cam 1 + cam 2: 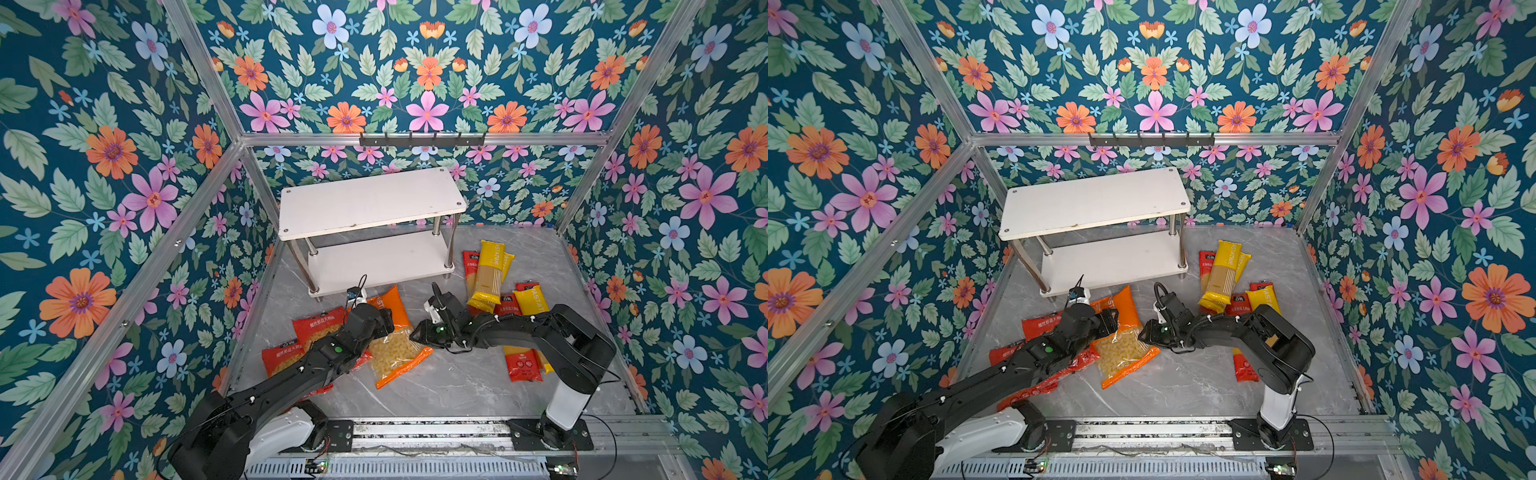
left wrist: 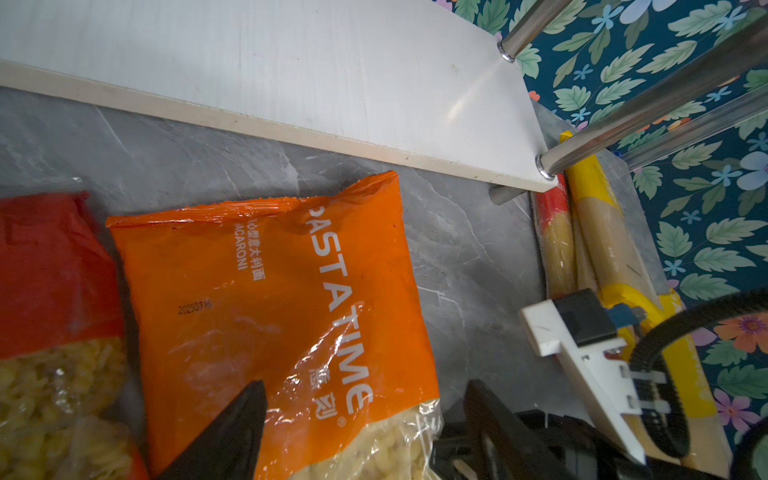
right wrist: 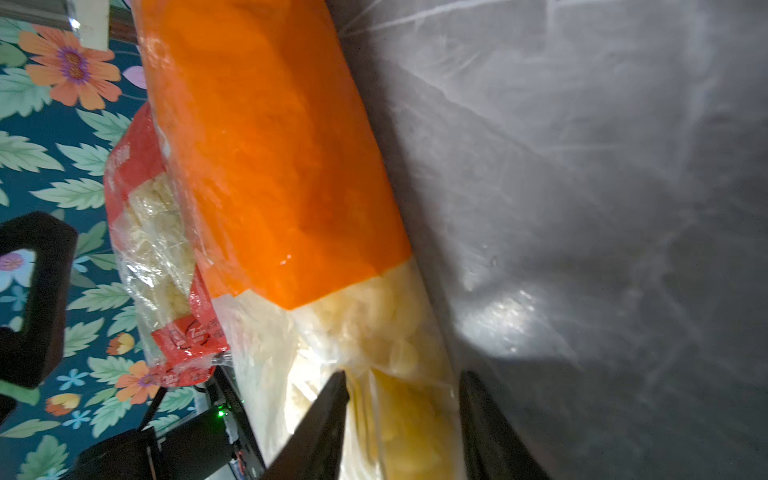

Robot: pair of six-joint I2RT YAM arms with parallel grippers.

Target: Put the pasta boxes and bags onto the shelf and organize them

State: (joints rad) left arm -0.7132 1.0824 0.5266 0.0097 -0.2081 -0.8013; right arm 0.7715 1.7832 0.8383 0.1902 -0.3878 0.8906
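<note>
As I start on the orange bag point(image 2: 257, 291):
right gripper point(image 3: 402, 374) straddles it, grip I cannot tell; left gripper point(image 2: 365, 384) gapes; next, pinch firmly.

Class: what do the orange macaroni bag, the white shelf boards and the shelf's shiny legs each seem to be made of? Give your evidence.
Orange macaroni bag: thin glossy plastic film; crinkles, glints, and a clear window showing pasta.
White shelf boards: probably laminated wood composite, matt; the cut edge looks beige.
Shiny legs: polished metal tubes, likely steel; mirror-like highlights.
</note>
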